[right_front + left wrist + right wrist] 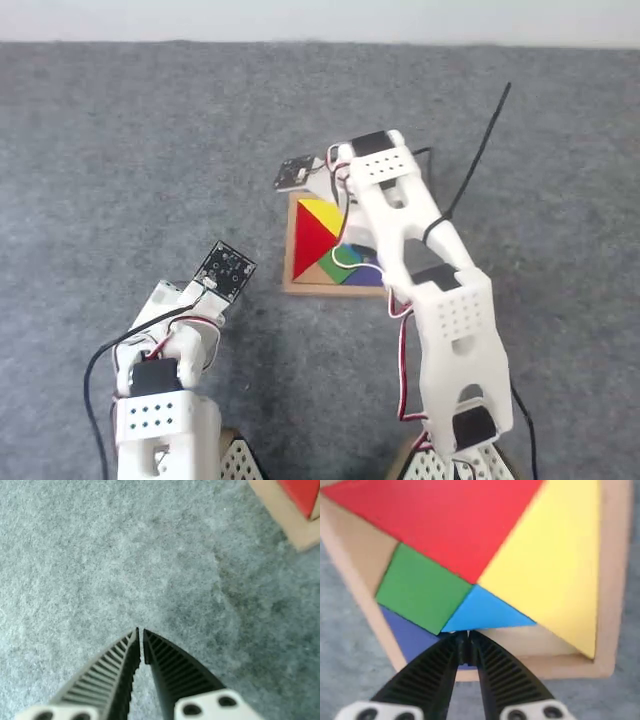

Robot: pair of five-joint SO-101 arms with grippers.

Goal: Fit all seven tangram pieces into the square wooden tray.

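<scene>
Red triangle [445,525], yellow triangle [555,570], green square [420,587], blue triangle [487,612] and purple piece [412,637] are seen seated in the tray [610,580] below the pressed-together right jaws; gaps seemingly remain to be filled, with the left jaws pressed together well apart.

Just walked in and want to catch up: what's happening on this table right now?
The right claw, shut, hovers over the wooden tray by the blue triangle. The red triangle, yellow triangle, green square and purple piece also lie inside, with wood-coloured patches alongside. The left claw, shut, holds nothing over the carpet.
</scene>
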